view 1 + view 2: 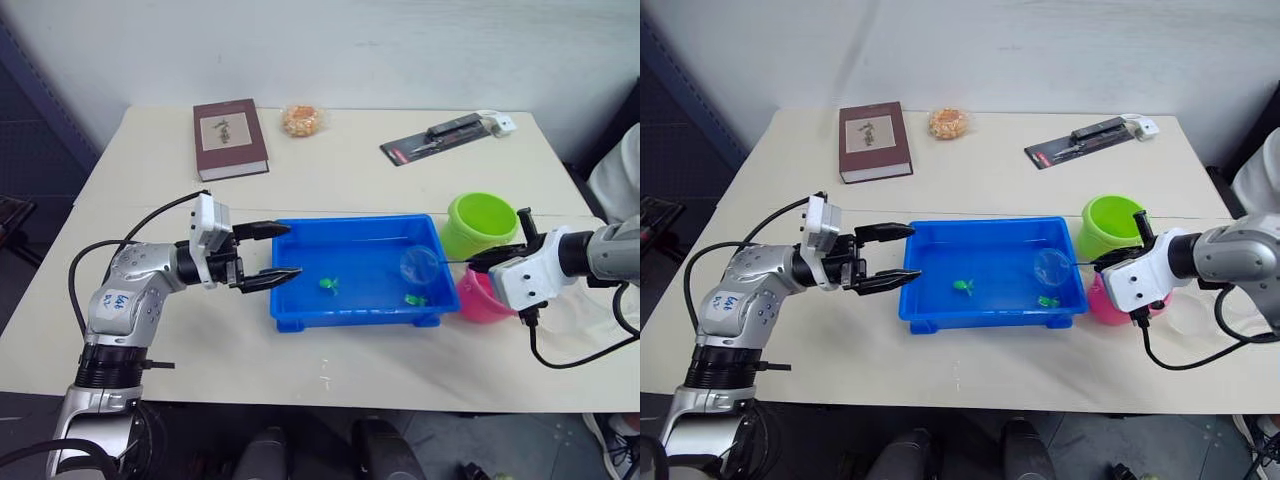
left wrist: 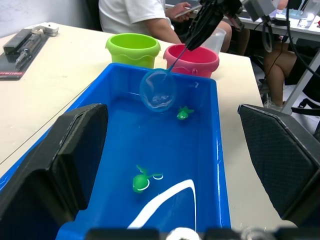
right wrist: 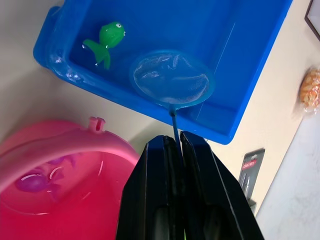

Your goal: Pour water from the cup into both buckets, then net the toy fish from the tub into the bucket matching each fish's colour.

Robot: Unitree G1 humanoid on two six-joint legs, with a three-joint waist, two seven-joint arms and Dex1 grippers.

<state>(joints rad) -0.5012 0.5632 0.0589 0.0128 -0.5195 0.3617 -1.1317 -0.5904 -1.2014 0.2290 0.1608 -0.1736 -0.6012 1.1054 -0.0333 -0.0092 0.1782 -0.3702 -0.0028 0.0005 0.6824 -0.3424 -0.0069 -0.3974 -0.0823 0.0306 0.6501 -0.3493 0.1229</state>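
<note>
Spread wide at the tub's [image 1: 300, 315] left end: left gripper [image 1: 268, 254], black fingers open and empty, one above the rim, one beside the wall. Pinching the net's [image 1: 418, 263] thin handle between pressed-together fingers: right gripper [image 1: 484, 261], over the pink bucket [image 1: 480, 300]. Blue hoop hovering above the tub's right end, near one green fish [image 1: 412, 298]; second green fish [image 1: 328, 284] mid-tub. Purple fish shapes inside the pink bucket. Lime green bucket [image 1: 479, 222] just behind it. Farther back on the table [image 1: 330, 165]: book [image 1: 229, 137], packaged tool [image 1: 442, 135].
</note>
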